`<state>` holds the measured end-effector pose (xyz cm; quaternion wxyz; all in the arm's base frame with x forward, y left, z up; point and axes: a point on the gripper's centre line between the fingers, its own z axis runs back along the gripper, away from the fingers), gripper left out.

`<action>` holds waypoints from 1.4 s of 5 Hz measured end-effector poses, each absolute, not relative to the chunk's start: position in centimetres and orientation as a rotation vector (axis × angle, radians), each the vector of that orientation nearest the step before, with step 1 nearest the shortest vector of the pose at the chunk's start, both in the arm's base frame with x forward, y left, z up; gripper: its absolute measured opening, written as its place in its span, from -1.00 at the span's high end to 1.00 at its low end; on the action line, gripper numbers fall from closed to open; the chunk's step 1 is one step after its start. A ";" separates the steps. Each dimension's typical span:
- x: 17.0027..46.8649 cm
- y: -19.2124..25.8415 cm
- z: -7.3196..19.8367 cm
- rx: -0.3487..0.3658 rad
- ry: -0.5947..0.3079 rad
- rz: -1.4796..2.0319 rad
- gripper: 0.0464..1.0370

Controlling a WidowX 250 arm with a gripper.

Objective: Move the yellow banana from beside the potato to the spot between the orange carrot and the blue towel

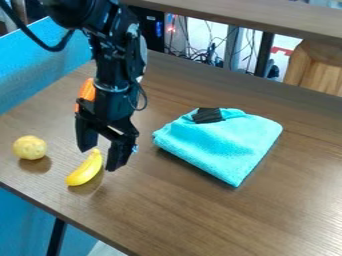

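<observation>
My arm (119,65): one, black, chunky segments, glossy highlights. My cables: one thick black cable (41,45), curved, at the upper segment; one thin dark cable (145,100), looped beside the lower segment. Pale band (110,89): one, narrow. My gripper (102,156): black, two blocky, angular fingers; small blue spot (135,148) on one edge.

Black plastic is seen on the claw (102,154), a smooth surface on the banana (84,169) near its tips, rough, matt cloth on the towel (224,142) well apart from it, and smooth, faintly glossy wood grain on the table (194,215) beneath it.
</observation>
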<state>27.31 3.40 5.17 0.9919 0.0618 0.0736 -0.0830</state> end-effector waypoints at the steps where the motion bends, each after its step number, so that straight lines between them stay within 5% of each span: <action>1: 26.8 5.1 5.0 0.154 0.181 -0.109 -0.93; 5: 26.7 6.3 3.9 0.119 0.170 -0.059 -0.93; 7: 26.7 6.2 2.3 0.115 0.186 -0.020 -0.73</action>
